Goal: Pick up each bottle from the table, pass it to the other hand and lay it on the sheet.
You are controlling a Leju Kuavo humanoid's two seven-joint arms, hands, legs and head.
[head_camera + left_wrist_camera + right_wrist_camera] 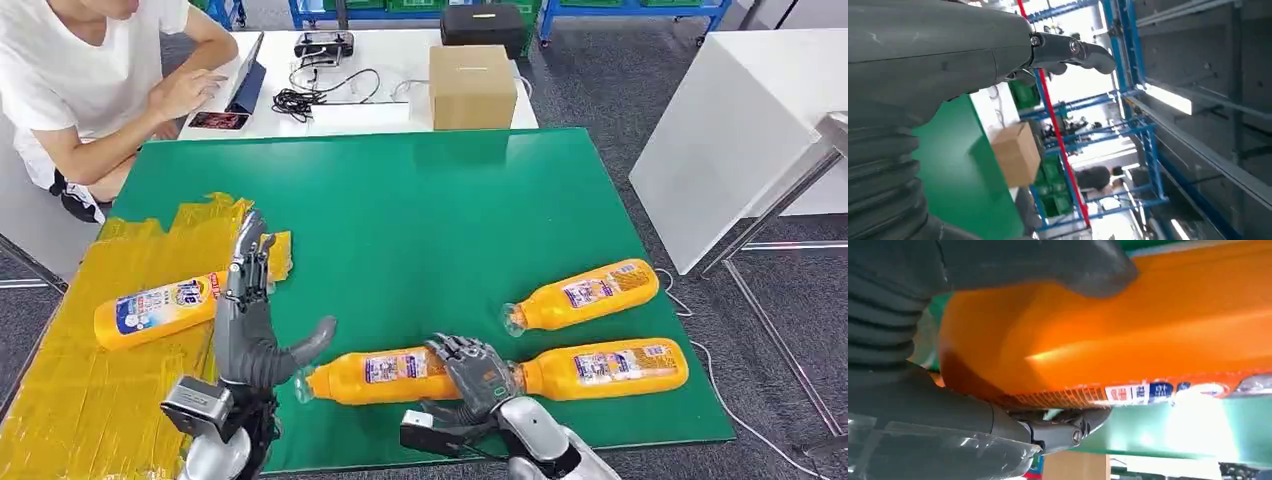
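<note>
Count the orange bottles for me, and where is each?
4. One bottle lies on the yellow sheet. Three are on the green table: one under the right hand, one just beyond that hand, one farther back.

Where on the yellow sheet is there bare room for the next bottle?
The yellow sheet is bare nearer the robot than the bottle lying on it, beside the raised left hand. The green mat is bare toward the cardboard box. It's crowded around the right hand, among three bottles.
</note>
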